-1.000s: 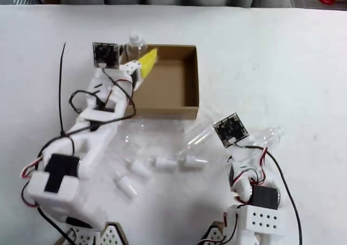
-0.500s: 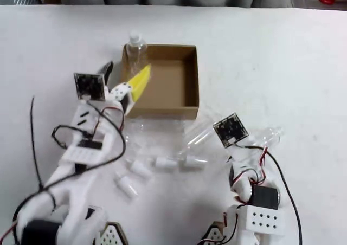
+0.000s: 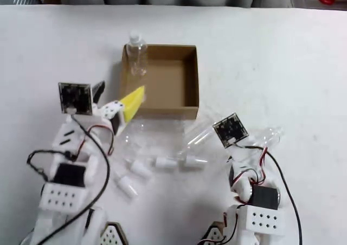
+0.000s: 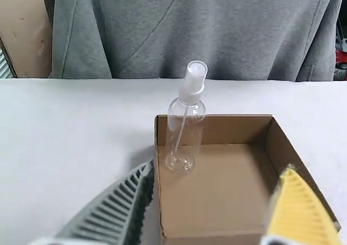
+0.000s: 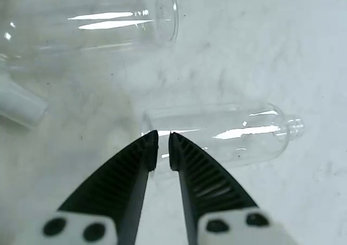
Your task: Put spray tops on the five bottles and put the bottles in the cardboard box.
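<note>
1. We've got one clear plastic bottle with a white spray top standing upright in the brown cardboard box's 11 o'clock corner.
2. The left gripper is at the box's 8 o'clock, fingers spread and empty.
3. The right gripper is at 5 o'clock, fingers pressed nearly together over a capless clear bottle lying flat.

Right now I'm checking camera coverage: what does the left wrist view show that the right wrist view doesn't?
Left wrist view: the cardboard box with a capped bottle standing in one corner, framed by the open left gripper. Right wrist view: a bare bottle beneath the shut right gripper, a second bare bottle and a spray top, all lying down. Both: the white table.
</note>
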Tool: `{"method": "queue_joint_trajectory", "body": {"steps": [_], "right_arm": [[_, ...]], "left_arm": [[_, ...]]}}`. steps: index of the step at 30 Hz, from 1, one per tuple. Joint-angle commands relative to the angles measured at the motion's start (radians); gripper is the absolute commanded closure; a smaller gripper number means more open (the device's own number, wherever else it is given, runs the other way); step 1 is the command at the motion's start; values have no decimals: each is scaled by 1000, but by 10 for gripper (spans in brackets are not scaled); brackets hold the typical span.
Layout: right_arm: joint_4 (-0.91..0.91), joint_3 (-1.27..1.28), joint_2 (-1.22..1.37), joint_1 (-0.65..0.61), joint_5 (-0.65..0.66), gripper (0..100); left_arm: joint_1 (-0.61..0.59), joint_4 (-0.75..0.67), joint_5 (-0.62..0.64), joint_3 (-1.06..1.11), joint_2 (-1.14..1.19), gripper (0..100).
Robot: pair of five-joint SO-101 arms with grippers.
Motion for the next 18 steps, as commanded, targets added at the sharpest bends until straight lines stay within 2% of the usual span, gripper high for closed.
{"method": "queue_joint_trajectory", "body": {"steps": [1,6,8,14,16,18], "right_arm": [[2,26,12,21,8,982],[4,26,12,21,8,982],[4,26,12,21,8,982],[4,26,12,21,8,982],[4,26,12,21,8,982],[4,26,12,21,8,982]], "left_arm": [[-36,169,-3,-12,-180,665],[-91,394,-8,-11,-386,666],[-96,483,-8,-12,-458,694],[-99,643,-8,-12,-611,993],[-99,690,-9,-11,-628,943],[-99,732,-9,-14,-628,946]]}}
